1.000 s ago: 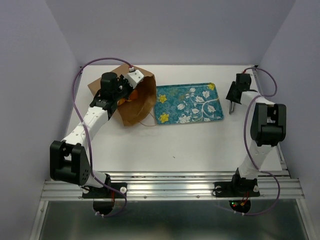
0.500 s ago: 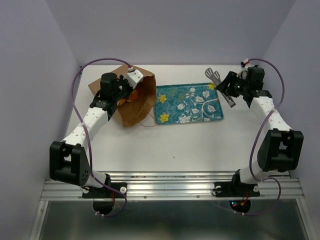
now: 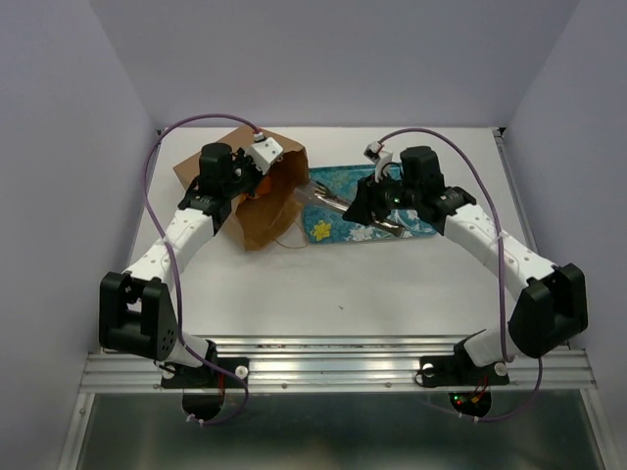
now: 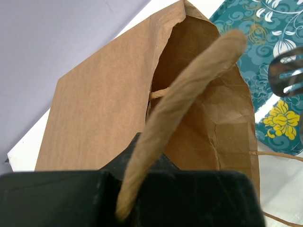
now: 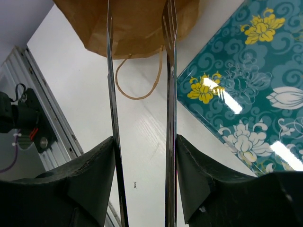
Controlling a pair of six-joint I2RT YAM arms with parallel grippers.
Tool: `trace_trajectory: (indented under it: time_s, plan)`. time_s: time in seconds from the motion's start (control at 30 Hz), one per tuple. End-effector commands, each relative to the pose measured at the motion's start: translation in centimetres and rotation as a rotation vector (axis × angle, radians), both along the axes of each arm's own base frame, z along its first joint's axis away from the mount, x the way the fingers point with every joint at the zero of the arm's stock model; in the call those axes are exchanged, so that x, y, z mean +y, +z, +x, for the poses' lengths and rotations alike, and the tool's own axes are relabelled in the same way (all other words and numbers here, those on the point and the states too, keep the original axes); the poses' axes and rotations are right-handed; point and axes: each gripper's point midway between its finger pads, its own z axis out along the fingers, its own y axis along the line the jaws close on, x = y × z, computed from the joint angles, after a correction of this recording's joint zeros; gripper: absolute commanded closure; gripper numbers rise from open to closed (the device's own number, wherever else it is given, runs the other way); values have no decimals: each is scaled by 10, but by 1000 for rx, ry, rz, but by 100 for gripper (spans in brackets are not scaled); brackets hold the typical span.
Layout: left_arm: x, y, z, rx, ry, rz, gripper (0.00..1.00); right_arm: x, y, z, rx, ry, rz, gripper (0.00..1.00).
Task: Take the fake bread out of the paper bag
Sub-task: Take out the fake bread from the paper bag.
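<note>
White tabletop [image 3: 392, 284], lilac walls around. Right gripper [image 5: 142, 165] is clamped on metal tongs [image 5: 169, 94], its fingers pressing the two arms. The blades are parted, tips just at the mouth of the paper bag [image 3: 279, 206].

Left gripper [image 3: 238, 184] sits at the bag's upper lip, closed on the cord handle [image 4: 189, 94], apparently propping the mouth open.

Bag lies on its side, long axis running from the mouth back toward the far left. The tongs point roughly along it.

Fake bread [image 3: 253, 188]: only an orange glimpse inside the bag, beside the left gripper. Wrist views show bare brown interior. Judgement: tongs must reach deeper.

Teal tray [image 5: 246, 66] lies just beside the bag's mouth, no bread on its visible part. Second handle loop [image 5: 137, 90] lies loose before the mouth.
</note>
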Motion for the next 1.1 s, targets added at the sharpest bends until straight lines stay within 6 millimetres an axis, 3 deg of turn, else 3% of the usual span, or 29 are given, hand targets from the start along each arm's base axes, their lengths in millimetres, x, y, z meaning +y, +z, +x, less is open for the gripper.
trace_trajectory:
  time_s: [0.0, 0.2, 0.33, 0.43, 0.57, 0.73, 1.07]
  plan:
    - [-7, 39, 5, -96, -27, -31, 100, 18, 12, 4, -132, 85, -32, 44]
    - [-7, 42, -5, -110, -44, -27, 100, 55, -2, 40, -207, 80, -125, 44]
    - [-6, 45, -7, -113, -39, -27, 100, 78, 3, 59, -220, 68, -100, 44]
    - [-8, 45, -10, -109, -47, -31, 100, 98, -11, 79, -229, 24, -130, 44]
    - [-10, 44, -10, -102, -48, -36, 100, 106, -12, 101, -284, -78, -187, 44]
    - [-13, 42, -12, -94, -55, -38, 100, 113, -21, 113, -273, -172, -193, 41]
    - [-17, 42, -16, -99, -79, -34, 100, 127, -37, 117, -276, -138, -198, 36]
